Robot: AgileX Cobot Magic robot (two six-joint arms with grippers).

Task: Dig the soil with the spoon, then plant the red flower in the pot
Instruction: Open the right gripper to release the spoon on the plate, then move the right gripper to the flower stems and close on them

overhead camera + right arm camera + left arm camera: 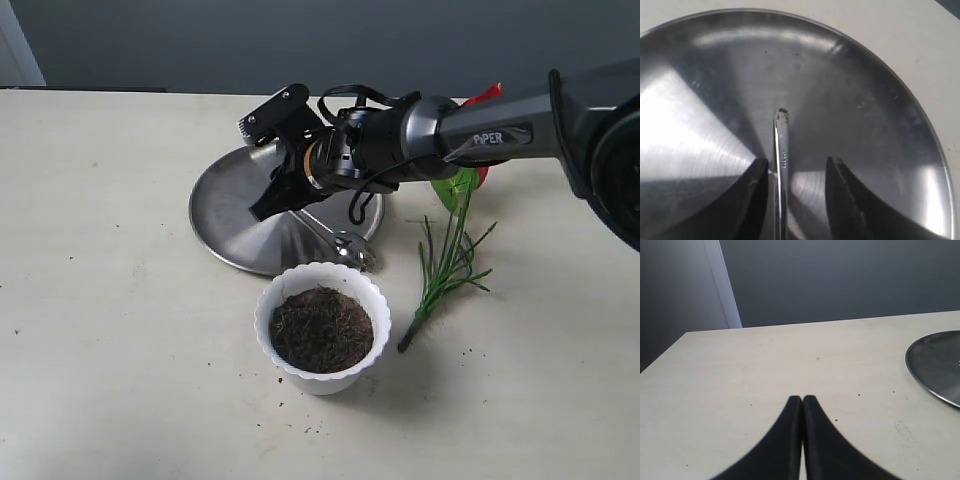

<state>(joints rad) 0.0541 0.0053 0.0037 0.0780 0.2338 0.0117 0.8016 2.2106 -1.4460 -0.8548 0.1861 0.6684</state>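
Exterior view showed the right gripper, jaws parted, over the small steel spoon on the round steel plate; the left gripper was closed, empty. Right lay the red flower, near the white scalloped pot of dark soil.

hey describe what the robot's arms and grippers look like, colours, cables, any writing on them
The right arm is a dark grey, smooth tube with white lettering ending in "PER". Looped black cables run around its wrist, which shows an orange-tan ring. The right gripper has black, tapered, curved fingers. The left gripper shows matching matte black fingers.
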